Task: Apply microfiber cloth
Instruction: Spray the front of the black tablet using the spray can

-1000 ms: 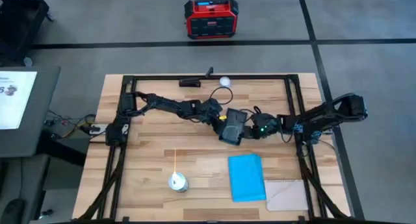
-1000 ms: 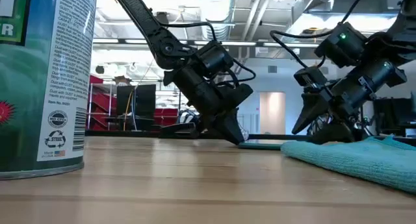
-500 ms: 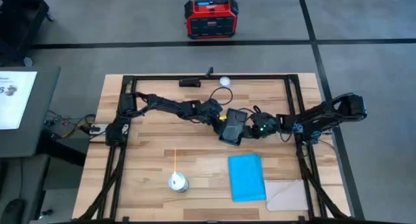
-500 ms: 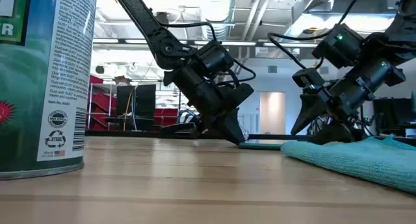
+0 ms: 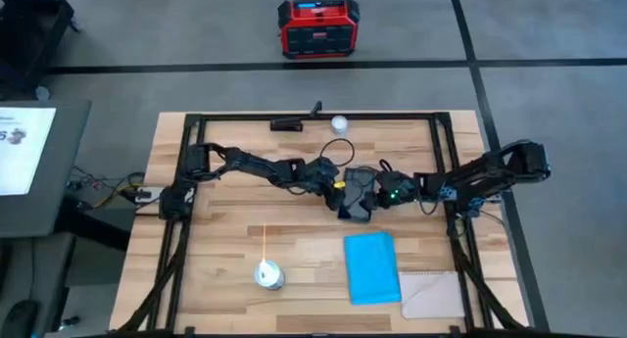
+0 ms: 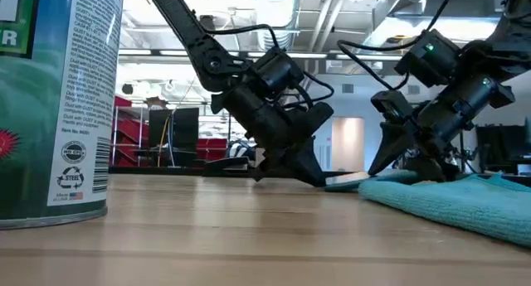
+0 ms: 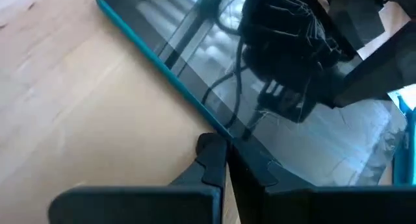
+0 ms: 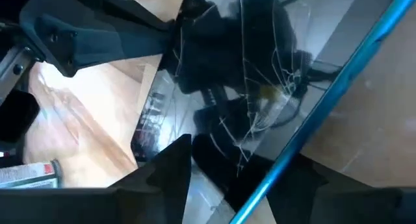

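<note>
Both arms met at table centre over the dark tablet (image 5: 355, 194). Left gripper (image 7: 224, 160) was clamped on the tablet's teal-rimmed edge, one finger on each face. Right gripper (image 5: 377, 194) sat at the tablet's opposite side, fingers spread across the cracked, reflective glass; whether it gripped could not be told. Microfiber cloth (image 5: 371, 267) lay flat nearer the front edge, apart from both grippers, overlapping a beige sheet (image 5: 431, 295). Spray can (image 6: 54, 104) stood upright.

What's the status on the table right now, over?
Left gripper and right gripper both gripping the tablet mid-table. Microfiber cloth flat near the front, untouched. Spray can beside it, not obstructing.
</note>
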Available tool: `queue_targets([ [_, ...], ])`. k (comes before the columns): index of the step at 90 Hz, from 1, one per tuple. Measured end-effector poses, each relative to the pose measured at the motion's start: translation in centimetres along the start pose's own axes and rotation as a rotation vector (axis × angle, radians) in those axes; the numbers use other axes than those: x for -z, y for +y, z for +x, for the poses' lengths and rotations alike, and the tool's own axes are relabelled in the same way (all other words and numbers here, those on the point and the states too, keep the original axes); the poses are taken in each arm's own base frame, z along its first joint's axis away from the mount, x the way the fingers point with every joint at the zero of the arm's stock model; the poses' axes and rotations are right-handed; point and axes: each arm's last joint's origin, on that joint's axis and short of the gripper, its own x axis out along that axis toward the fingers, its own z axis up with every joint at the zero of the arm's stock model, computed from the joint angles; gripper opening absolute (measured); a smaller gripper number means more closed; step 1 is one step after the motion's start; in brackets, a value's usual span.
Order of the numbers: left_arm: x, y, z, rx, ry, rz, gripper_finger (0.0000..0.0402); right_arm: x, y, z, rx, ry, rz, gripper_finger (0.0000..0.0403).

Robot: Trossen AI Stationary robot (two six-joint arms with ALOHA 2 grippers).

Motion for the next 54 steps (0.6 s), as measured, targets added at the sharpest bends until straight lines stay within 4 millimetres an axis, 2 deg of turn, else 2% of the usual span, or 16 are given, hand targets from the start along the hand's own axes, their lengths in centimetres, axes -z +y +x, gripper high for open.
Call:
queue_targets([
  [11, 0.2, 0.1, 0.1, -0.005, 0.007, 0.009, 0.0, -0.1, -0.1, 0.0, -0.009, -0.035, -0.072, 0.0081],
  [44, -0.3, 0.9, 0.0, -0.023, -0.011, 0.05, 0.0, -1.2, 0.4, 0.0, -0.077, -0.156, -0.184, 0.0079],
  [49, -0.6, 1.1, -0.1, -0.02, -0.015, 0.054, 0.0, -1.4, 0.7, -0.1, -0.104, -0.184, -0.192, 0.0069],
  [54, -0.8, 1.1, -0.3, -0.018, -0.021, 0.063, 0.0, -1.7, 1.2, -0.2, -0.152, -0.219, -0.192, 0.0043],
])
